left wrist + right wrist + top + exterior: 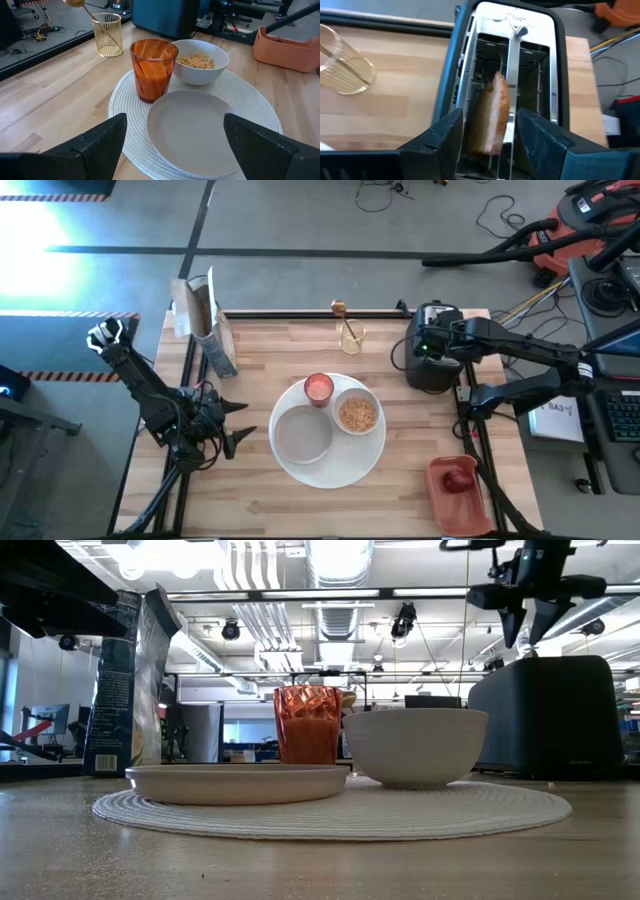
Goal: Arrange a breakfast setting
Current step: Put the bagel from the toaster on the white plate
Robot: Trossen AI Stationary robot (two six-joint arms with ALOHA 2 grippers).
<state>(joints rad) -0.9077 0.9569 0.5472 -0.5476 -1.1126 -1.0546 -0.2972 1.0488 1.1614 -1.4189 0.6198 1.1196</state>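
At the far right of the tabletop (250, 350), the right gripper (487, 131) hangs over the black toaster (432, 345), its fingers (442, 135) spread either side of a brown toast slice (492, 117) that stands upright in one slot; whether the fingers touch the toast I cannot tell. In the low view this gripper sits above the toaster's top.

In the middle lies a round woven mat (368, 458) carrying a plate (302, 434), a bowl (357, 413) of cereal and a pink-red cup (318, 387). The cup stands just beside the bowl, and both are behind the plate as the left wrist view shows them.

The left gripper (236, 425) hangs well above the table to the mat's left, fingers (100, 142) spread wide and holding nothing.

A gold wire holder (351, 337) with a gold spoon (339, 308) stands near the far edge, and a cereal box (205, 325) stands at far left. A terracotta tray (455, 498) at near right holds a small dark-red fruit (459, 479).
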